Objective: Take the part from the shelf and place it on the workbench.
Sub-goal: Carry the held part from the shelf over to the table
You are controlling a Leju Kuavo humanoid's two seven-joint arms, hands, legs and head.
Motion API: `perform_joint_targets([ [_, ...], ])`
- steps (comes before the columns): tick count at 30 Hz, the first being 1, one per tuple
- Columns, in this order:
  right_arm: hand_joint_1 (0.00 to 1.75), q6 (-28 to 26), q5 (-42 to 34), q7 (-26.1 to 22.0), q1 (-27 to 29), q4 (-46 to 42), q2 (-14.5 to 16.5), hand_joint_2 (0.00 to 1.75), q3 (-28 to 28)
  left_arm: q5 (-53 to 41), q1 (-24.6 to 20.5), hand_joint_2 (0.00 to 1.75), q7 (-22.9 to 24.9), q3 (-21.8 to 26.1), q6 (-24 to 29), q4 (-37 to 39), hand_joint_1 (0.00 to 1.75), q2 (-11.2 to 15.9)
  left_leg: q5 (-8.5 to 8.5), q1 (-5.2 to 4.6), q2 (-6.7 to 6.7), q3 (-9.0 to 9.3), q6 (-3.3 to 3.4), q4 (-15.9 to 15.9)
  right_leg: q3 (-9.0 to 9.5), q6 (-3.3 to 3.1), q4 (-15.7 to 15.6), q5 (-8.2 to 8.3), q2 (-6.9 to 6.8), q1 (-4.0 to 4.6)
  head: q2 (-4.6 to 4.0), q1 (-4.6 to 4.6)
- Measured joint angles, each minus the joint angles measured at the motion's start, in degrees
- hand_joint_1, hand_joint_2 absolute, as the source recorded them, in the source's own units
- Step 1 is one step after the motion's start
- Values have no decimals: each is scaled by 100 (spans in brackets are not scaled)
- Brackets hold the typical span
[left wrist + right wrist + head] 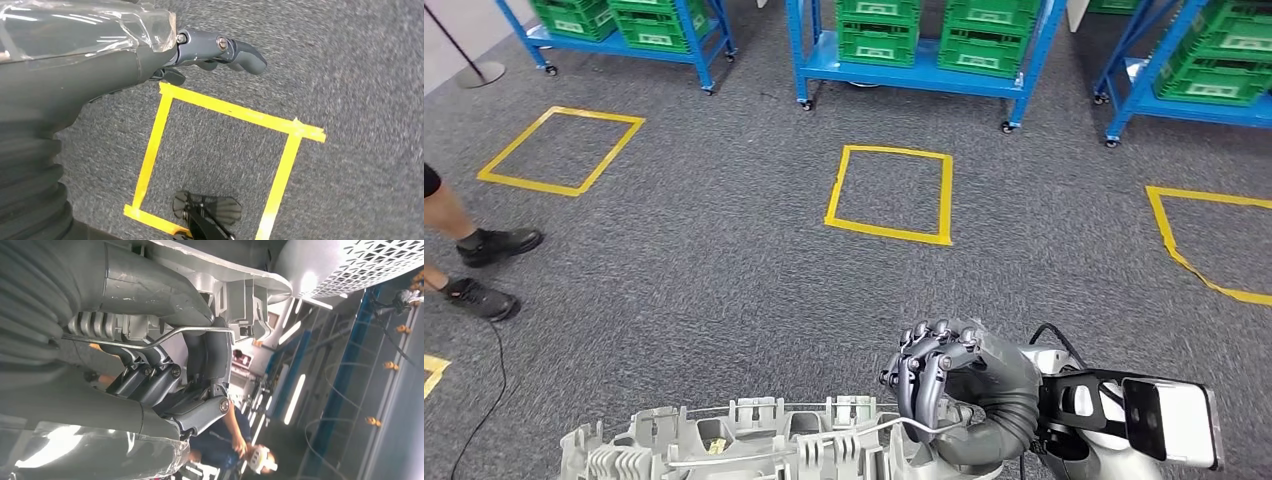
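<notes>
Part (744,445): grey casting, long axis across frame bottom | right hand (954,385): fingers curled gripping its right end | left hand (210,50): empty, fingers loosely apart | workbench unseen.

Grey ribbed wrist cover, dark right hand (944,375) (visible screws) — black cable behind.

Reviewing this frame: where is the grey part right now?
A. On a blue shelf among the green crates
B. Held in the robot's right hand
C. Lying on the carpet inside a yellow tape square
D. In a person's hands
B: in the head view the right hand has its fingers curled around the grey part, above the carpet.
</notes>
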Motion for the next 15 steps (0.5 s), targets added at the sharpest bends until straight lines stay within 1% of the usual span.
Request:
perform_joint_targets([
  [1, 175, -11, 9, 2, -12, 0, -7, 175, 11, 7, -13, 175, -34, 14, 18, 22, 0, 1, 142, -6, 124, 242, 0, -430, 6, 15, 3, -5, -54, 10, 0, -2],
  [2, 175, -22, 17, 3, -30, 0, -17, 175, 22, 9, -33, 175, -75, 23, 37, 45, 0, 3, 237, -21, 216, 427, 21, -771, 6, 41, 7, -9, -106, 28, 0, -1],
  [3, 175, -35, 28, 9, -51, 1, -28, 175, 37, 7, -54, 175, -119, 30, 50, 70, 0, 4, 275, -41, 278, 524, 51, -973, 2, 76, 10, -12, -157, 46, 0, 7],
  [4, 175, -46, 40, 17, -70, 1, -38, 175, 51, -2, -72, 175, -160, 36, 57, 98, 0, 5, 268, -65, 284, 537, 85, -1045, -4, 110, 12, -13, -209, 59, 0, 14],
  [5, 175, -58, 52, 27, -91, 1, -48, 175, 66, -13, -83, 175, -199, 46, 59, 126, 0, 6, 278, -81, 218, 514, 133, -1052, -5, 149, 7, -10, -268, 60, 0, 24],
  [6, 175, -70, 67, 39, -115, 2, -58, 175, 80, -26, -85, 175, -236, 59, 59, 152, 0, 4, 300, -77, 155, 518, 177, -1073, -15, 182, 23, -24, -275, 45, 0, 34],
  [7, 175, -78, 78, 50, -138, 1, -71, 175, 93, -40, -87, 175, -268, 72, 58, 178, 0, -1, 328, -73, 94, 529, 224, -1100, -46, 197, 89, -72, -202, 31, 0, 42],
  [8, 175, -86, 87, 60, -164, 1, -87, 175, 105, -55, -97, 175, -302, 83, 55, 200, 0, -2, 362, -67, 36, 541, 273, -1127, -129, 193, 268, -172, -74, 21, 0, 54],
  [9, 175, -95, 93, 68, -183, 1, -109, 175, 115, -68, -116, 175, -332, 88, 51, 220, 0, -4, 392, -60, -26, 549, 313, -1146, -280, 170, 582, -323, 93, 12, 0, 68],
  [10, 175, -104, 97, 74, -194, 1, -130, 175, 127, -80, -138, 175, -356, 88, 46, 241, 0, -5, 410, -71, -91, 531, 340, -1147, -478, 141, 995, -493, 232, 13, 0, 80],
  [11, 175, -115, 98, 79, -199, 2, -150, 175, 138, -88, -157, 175, -372, 88, 40, 262, 0, -4, 422, -80, -166, 514, 358, -1145, -687, 128, 1417, -639, 307, 13, 0, 85],
  [12, 175, -124, 101, 84, -200, 4, -167, 175, 151, -91, -170, 175, -382, 89, 37, 282, 0, -6, 427, -88, -248, 502, 365, -1140, -841, 141, 1707, -711, 341, 13, 0, 86],
  [13, 175, -131, 103, 88, -204, 6, -180, 175, 163, -94, -174, 175, -387, 90, 33, 302, 0, -7, 429, -91, -330, 495, 366, -1133, -894, 176, 1782, -690, 355, 9, 0, 87],
  [14, 175, -133, 104, 91, -210, 8, -189, 175, 175, -100, -175, 175, -389, 92, 31, 318, 0, -7, 429, -91, -411, 493, 364, -1119, -830, 226, 1613, -579, 363, 0, 0, 87],
  [15, 175, -134, 105, 92, -222, 9, -196, 175, 186, -107, -175, 175, -390, 94, 31, 331, 0, -7, 425, -89, -491, 490, 356, -1097, -671, 280, 1250, -408, 402, -17, 0, 89],
])
